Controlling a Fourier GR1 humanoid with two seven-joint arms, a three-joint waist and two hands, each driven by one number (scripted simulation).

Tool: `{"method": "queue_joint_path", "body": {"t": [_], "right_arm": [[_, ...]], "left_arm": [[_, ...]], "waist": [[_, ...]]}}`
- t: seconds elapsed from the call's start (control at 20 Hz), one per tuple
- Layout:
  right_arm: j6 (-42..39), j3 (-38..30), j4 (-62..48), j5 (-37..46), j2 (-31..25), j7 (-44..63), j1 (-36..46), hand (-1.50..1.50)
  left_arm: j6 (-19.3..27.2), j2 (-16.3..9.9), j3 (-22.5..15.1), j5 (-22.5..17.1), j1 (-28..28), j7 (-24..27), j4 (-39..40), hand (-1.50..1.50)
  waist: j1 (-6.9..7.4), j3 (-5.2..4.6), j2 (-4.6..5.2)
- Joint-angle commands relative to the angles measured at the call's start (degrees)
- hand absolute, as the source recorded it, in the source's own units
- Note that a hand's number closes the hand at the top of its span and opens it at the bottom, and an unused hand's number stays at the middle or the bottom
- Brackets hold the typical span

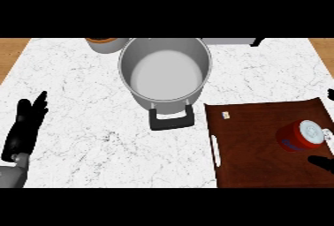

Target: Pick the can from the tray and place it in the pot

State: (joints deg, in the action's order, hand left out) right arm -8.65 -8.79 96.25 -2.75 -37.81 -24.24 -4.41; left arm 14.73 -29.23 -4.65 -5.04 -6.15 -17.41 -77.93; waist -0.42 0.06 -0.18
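A red can (299,136) with a white top lies tilted on the dark brown tray (254,150) at the right. My right hand (322,163) shows only as dark fingertips at the view's right edge. They are spread around the can's right side, and the lower one stands apart from it. The grey pot (165,70) stands in the upper middle of the counter with nothing inside, its black handle (172,118) pointing toward me. Far left, my left hand (23,128) rests on the counter with straight fingers, holding nothing.
A brown-rimmed grey container (104,43) stands at the back left of the pot. A grey object (228,42) sits at the back right. The tray has a white handle (215,151) on its left edge and a small pale scrap (225,115) near its far corner.
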Motion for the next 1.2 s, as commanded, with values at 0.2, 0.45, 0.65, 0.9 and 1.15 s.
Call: {"method": "queue_joint_path", "body": {"t": [0.2, 0.45, 0.65, 0.9, 1.15], "right_arm": [[-5.07, -4.02, 7.27, 8.09, -13.6, 10.81, -4.67, -1.5], [-12.48, -1.21, 10.29, 11.94, -21.33, 19.34, -3.45, -1.5], [-21.64, -0.96, 14.15, 9.48, -25.58, 23.22, -6.68, -1.5], [-25.22, 0.97, 13.3, 12.04, -21.75, 28.02, -2.98, -1.5], [-27.85, 2.05, 10.91, 16.02, -17.78, 31.21, 0.84, -1.5]], "left_arm": [[-1.76, -2.1, 1.72, -0.69, 1.52, -3.41, -2.99, 0.0], [0.91, 0.94, -1.16, 2.17, 1.04, -4.83, -5.25, 0.0], [-0.44, 0.06, 0.65, 1.56, 0.53, -4.26, -3.62, 0.0], [-2.79, 1.68, 2.05, 1.74, 0.51, -2.05, -1.74, 0.0], [-2.47, 2.38, 2.6, 4.7, 0.13, -4.83, -3.72, 0.0]], "waist": [[0.02, -0.14, -0.14], [0.72, -0.14, 0.06], [-0.13, -0.15, 0.0], [0.43, -0.09, 0.2], [0.53, -0.06, 0.19]]}}
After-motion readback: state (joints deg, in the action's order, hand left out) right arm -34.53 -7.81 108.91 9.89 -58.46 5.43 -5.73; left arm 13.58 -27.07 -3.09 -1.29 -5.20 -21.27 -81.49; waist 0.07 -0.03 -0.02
